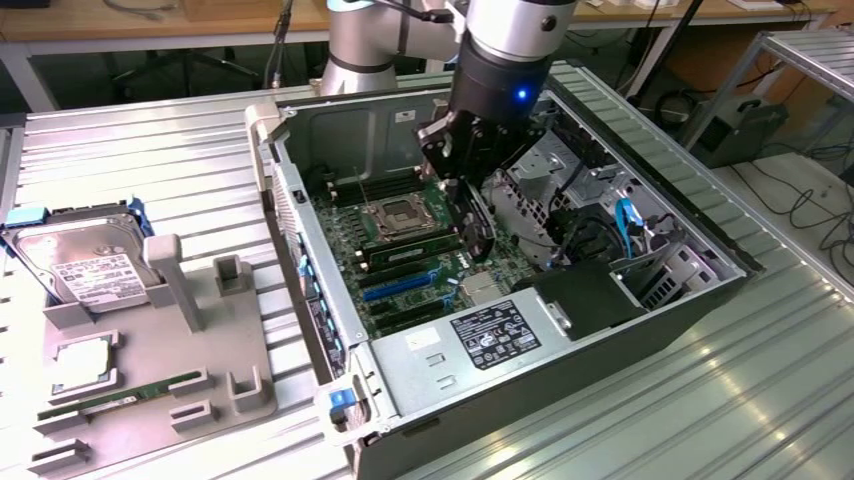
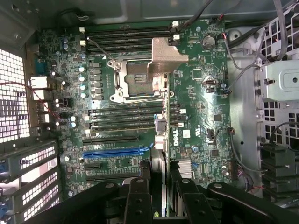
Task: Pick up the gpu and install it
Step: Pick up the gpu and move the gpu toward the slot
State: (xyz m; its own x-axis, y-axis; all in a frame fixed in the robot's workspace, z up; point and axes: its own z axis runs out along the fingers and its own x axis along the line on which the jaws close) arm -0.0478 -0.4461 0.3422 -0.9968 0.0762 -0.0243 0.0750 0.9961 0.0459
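My gripper (image 1: 451, 165) hangs inside the open computer case (image 1: 287, 180), shut on the gpu (image 1: 471, 222). The gpu is a thin dark card held upright, edge-on, above the green motherboard (image 1: 400, 250). In the wrist view the gripper (image 2: 159, 191) has black fingers (image 2: 139, 196) on either side of the card. The gpu (image 2: 160, 133) runs away from them to its silver bracket (image 2: 166, 56), which hovers over the CPU socket (image 2: 133, 79). The blue expansion slot (image 2: 112, 152) lies beside the card's line and apart from it.
On the exterior view's left a grey holder tray (image 1: 160, 380) carries a silver hard drive (image 1: 87, 265), a CPU (image 1: 80, 362) and a green RAM stick (image 1: 127, 395). Inside the case are the power supply (image 1: 494, 335), a drive cage (image 1: 534, 190) and loose cables (image 1: 627, 225).
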